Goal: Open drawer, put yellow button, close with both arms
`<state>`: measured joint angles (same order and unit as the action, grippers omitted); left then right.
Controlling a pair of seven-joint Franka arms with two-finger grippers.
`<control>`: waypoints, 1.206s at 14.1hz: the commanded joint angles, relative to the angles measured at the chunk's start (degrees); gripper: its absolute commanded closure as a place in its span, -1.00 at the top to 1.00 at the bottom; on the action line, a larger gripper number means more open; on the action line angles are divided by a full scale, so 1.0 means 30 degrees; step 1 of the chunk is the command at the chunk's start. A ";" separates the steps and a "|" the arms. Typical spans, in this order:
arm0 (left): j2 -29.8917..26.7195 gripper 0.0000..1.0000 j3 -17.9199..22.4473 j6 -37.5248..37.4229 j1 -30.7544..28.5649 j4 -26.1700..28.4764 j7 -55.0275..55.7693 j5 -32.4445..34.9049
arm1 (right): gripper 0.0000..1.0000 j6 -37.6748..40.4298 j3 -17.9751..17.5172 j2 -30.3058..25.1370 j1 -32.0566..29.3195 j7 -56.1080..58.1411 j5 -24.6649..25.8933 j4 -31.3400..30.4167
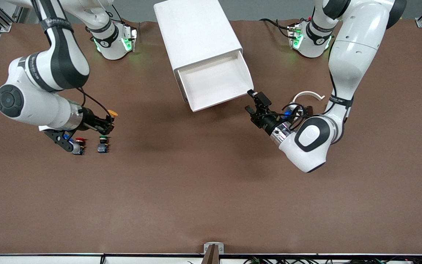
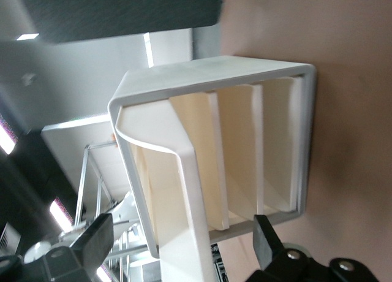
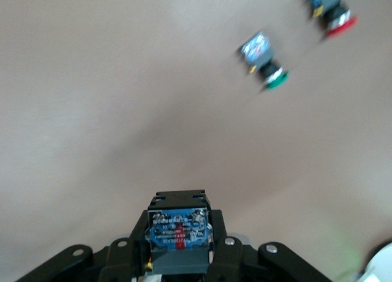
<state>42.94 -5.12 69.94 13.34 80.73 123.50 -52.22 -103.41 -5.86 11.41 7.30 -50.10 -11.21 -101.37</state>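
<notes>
One yellow button [image 1: 111, 113] sitting clamped in right gripper [image 1: 107, 124], up over table above green button [image 1: 103, 140] and red button [image 1: 80, 141]. Drawer [image 1: 214, 82] standing pulled out; left gripper [image 1: 254, 104] hanging open just beside its corner. Carrying level, releasing low over tray, avoiding front lip.

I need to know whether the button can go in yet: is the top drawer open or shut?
Open. The drawer is pulled out of the cabinet and its white tray shows bare; the left wrist view shows its front standing proud of the lower drawers.
</notes>
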 commanded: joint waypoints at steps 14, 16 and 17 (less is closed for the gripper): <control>-0.3495 1.00 0.0710 0.3400 -0.2395 -0.2563 -2.5276 0.9790 | -1.00 -0.0773 0.0311 0.0562 0.9569 -1.5399 0.0187 0.3029; -0.5019 1.00 0.0594 0.3931 -0.2308 -0.2214 -2.6543 1.1364 | -1.00 -0.1271 0.0311 0.0913 1.1065 -1.7653 0.1184 0.2941; -0.5375 1.00 0.0564 0.3961 -0.2278 -0.2153 -2.6722 1.2214 | -1.00 -0.1621 0.0311 0.0972 1.1477 -1.8418 0.1217 0.2941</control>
<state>31.52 -3.32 80.36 5.79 71.73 46.14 -20.08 -106.72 -5.70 13.33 38.45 -100.13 -9.43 -93.16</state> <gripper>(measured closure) 0.000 0.586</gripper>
